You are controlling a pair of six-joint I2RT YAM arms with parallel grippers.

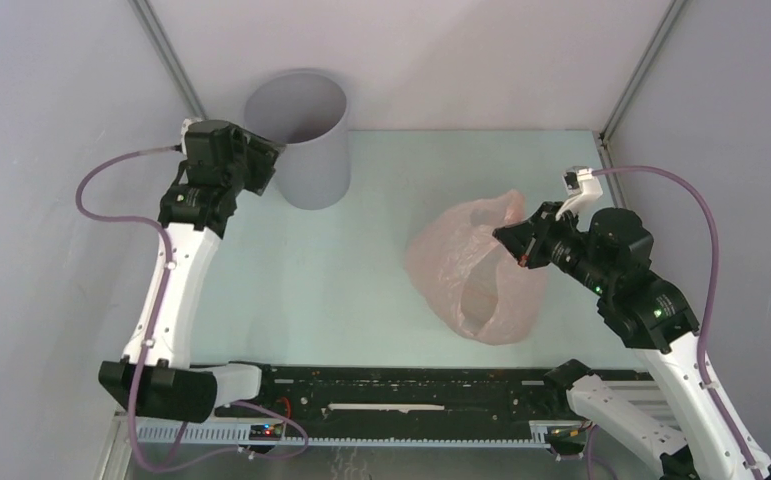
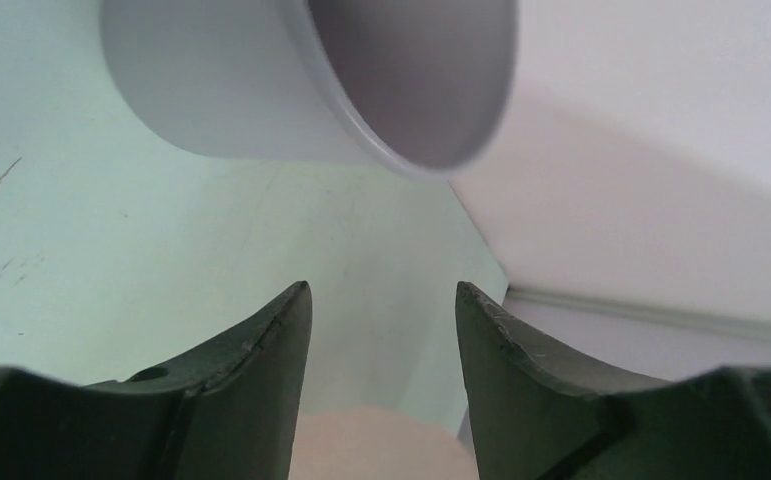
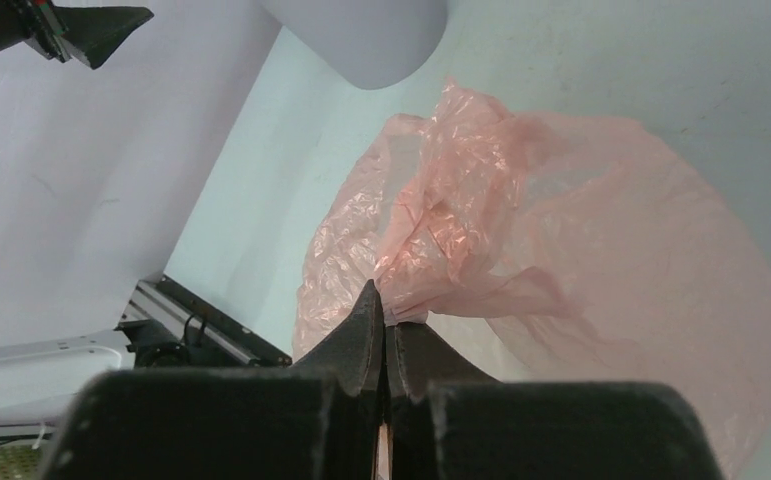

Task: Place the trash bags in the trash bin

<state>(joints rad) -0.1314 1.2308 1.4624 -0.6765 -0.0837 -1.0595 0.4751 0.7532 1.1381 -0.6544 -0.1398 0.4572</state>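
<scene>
The pale-pink translucent trash bag [image 1: 471, 265] hangs crumpled above the table's right middle, its mouth gaping toward the front. My right gripper [image 1: 509, 240] is shut on a bunched fold of the bag [image 3: 481, 220], the film pinched between its fingertips [image 3: 366, 320]. The grey trash bin [image 1: 299, 135] stands upright at the back left. My left gripper [image 1: 269, 160] is open and empty, right beside the bin's left side; in the left wrist view the bin's rim [image 2: 361, 130] sits just beyond the spread fingers [image 2: 281, 330].
White enclosure walls stand close on the left, back and right. A black rail [image 1: 401, 395] runs along the table's near edge between the arm bases. Bare pale-green table [image 1: 361, 280] lies between bin and bag.
</scene>
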